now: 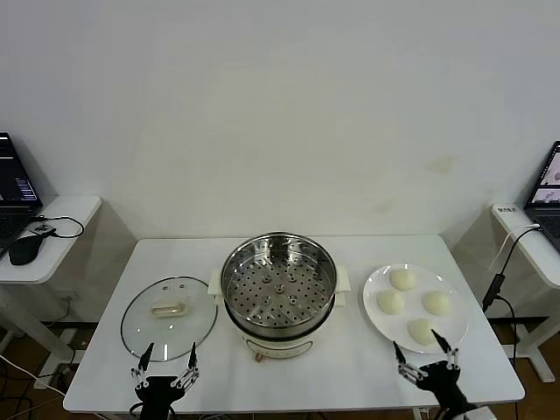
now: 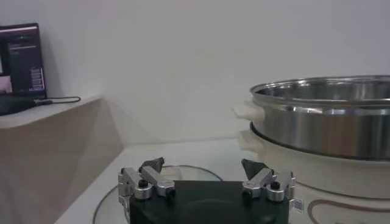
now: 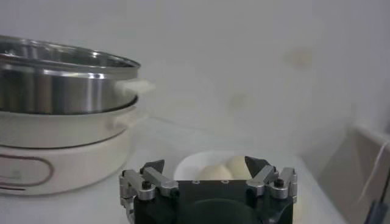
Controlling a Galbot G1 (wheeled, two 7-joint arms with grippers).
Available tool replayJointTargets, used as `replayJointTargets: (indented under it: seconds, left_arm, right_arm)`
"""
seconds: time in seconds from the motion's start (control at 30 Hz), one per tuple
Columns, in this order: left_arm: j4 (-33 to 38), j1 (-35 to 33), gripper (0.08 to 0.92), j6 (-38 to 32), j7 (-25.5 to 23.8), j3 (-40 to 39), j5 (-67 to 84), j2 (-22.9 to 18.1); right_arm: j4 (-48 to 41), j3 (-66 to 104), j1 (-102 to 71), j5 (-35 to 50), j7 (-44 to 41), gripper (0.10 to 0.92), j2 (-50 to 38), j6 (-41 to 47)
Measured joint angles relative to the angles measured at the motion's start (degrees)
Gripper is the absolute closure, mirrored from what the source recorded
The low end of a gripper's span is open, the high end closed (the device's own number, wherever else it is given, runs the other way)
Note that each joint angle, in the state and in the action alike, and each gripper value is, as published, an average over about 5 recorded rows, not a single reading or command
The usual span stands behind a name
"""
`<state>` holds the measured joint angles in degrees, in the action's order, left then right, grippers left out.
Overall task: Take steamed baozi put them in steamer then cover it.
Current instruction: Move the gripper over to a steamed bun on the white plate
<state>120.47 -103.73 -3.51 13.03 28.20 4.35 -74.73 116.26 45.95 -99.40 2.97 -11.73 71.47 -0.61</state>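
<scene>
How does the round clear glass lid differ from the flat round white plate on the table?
The round clear glass lid is see-through with a metal rim, while the flat round white plate is opaque. The lid carries a cream-white bar handle at its centre; the plate carries four cream-white buns. The lid lies on the robot's left of the shiny steel steamer, the plate on its right. Both are round and lie flat on the white table.

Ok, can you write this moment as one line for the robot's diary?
left end effector: open, near clear glass lid | right end effector: open, near white plate | four cream-white baozi: on plate | shiny steel steamer: empty, uncovered
</scene>
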Motion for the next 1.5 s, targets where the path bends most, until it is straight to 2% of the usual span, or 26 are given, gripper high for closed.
replayJointTargets:
  seconds: [0.3,0.63,0.87,1.17,1.5]
  left_arm:
    - [0.3,1.1,0.177,1.4,-1.3,1.2,-0.8,1.0]
    - [-0.3,1.3,0.177,1.9,-1.9,1.8,-1.8,0.7]
    - [-0.5,1.0,0.177,2.1,-2.2,2.2,-2.1,0.3]
    - [-0.9,0.9,0.177,2.2,-2.3,3.1,-2.2,-0.2]
    - [-1.0,0.6,0.177,2.2,-2.4,4.2,-2.0,0.2]
  right_arm:
    - [-4.1,3.4,6.6,-6.4,-4.5,0.203,-10.6,3.7]
    - [-14.0,1.2,18.1,-13.1,-17.3,0.203,-28.1,5.2]
    - [-24.3,-10.6,33.7,-16.7,-27.3,0.203,-37.1,4.2]
    - [-38.9,-35.8,60.1,-19.2,-36.9,0.202,-39.7,0.7]
    - [-52.6,-57.8,80.5,-20.9,-42.8,0.202,-34.5,-3.4]
